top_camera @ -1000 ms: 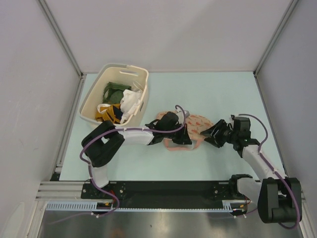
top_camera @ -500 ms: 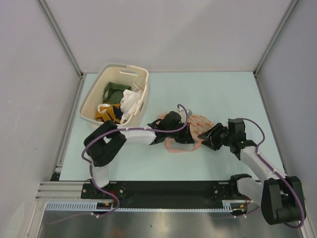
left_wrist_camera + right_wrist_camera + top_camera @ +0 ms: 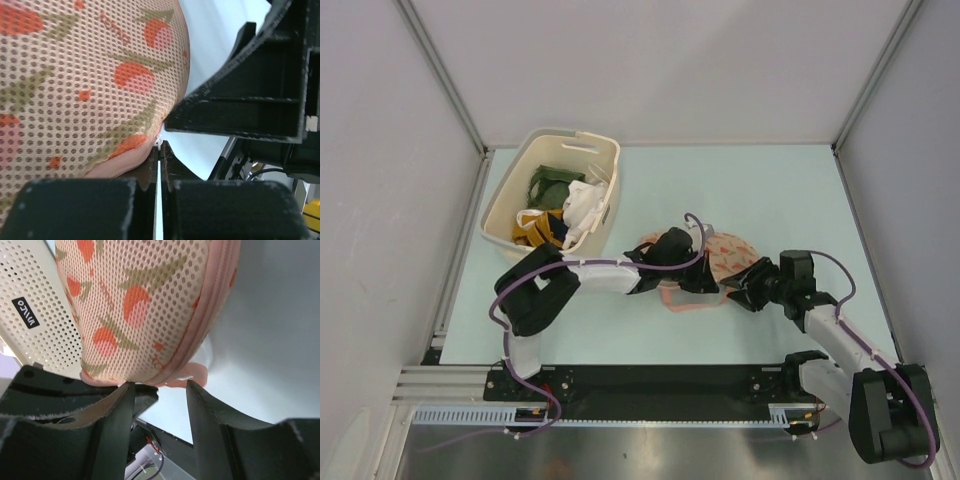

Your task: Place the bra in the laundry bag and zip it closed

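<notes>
A basket (image 3: 503, 200) of clothes stands at the far left corner of the bench (image 3: 770, 190). In the middle of the bench lies the bag (image 3: 732, 250), with the left claw (image 3: 160, 150) pressed together at its front edge (whether it pinches anything there I cannot tell). At the bag's right end the right claw (image 3: 157, 385) stands apart, the pink loop (image 3: 194, 372) between its fingers.

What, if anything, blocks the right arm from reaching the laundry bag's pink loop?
Probably nothing, so yes: the right claw stands open, with the pink loop right at its fingertips.
</notes>
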Controlling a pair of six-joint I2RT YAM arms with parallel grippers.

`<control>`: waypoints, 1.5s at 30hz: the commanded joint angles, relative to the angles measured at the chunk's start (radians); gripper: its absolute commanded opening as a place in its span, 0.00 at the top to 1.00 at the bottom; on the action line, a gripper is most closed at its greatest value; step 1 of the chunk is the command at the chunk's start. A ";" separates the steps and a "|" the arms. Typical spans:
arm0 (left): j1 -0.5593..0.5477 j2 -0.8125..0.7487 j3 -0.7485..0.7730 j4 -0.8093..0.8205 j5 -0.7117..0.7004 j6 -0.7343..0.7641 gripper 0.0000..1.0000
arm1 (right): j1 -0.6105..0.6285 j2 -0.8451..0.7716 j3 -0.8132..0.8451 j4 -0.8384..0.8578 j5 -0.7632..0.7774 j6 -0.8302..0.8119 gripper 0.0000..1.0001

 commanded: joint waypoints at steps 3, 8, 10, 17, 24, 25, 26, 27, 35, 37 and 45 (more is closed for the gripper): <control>-0.036 -0.012 0.029 0.046 0.011 -0.009 1.00 | -0.009 0.069 0.015 0.090 0.049 0.013 0.55; -0.024 -0.043 -0.037 0.023 -0.032 0.020 1.00 | -0.044 0.105 0.021 0.092 0.055 -0.015 0.81; -0.008 -0.064 -0.080 0.034 -0.030 0.028 1.00 | -0.079 0.121 0.021 0.092 0.060 -0.033 0.95; 0.039 -0.141 -0.169 -0.010 -0.068 0.089 1.00 | -0.165 0.187 0.046 0.095 0.043 -0.117 1.00; 0.116 -0.260 -0.305 -0.081 -0.116 0.186 1.00 | -0.269 0.226 0.087 0.070 0.032 -0.231 1.00; 0.134 -0.273 -0.321 -0.084 -0.118 0.197 1.00 | -0.277 0.238 0.096 0.073 0.032 -0.276 1.00; 0.142 -0.290 -0.331 -0.086 -0.116 0.206 1.00 | -0.283 0.256 0.119 0.075 0.035 -0.295 1.00; 0.150 -0.305 -0.339 -0.098 -0.118 0.226 1.00 | -0.292 0.284 0.130 0.081 0.037 -0.317 1.00; 0.137 -0.290 -0.313 -0.041 -0.013 0.192 1.00 | -0.233 0.321 0.290 -0.144 0.009 -0.518 0.71; 0.122 -0.264 -0.287 -0.012 -0.001 0.162 1.00 | -0.216 0.216 0.285 -0.204 0.043 -0.506 0.64; 0.042 -0.170 -0.154 0.023 0.019 0.091 1.00 | -0.093 -0.064 0.147 -0.189 -0.124 -0.218 0.40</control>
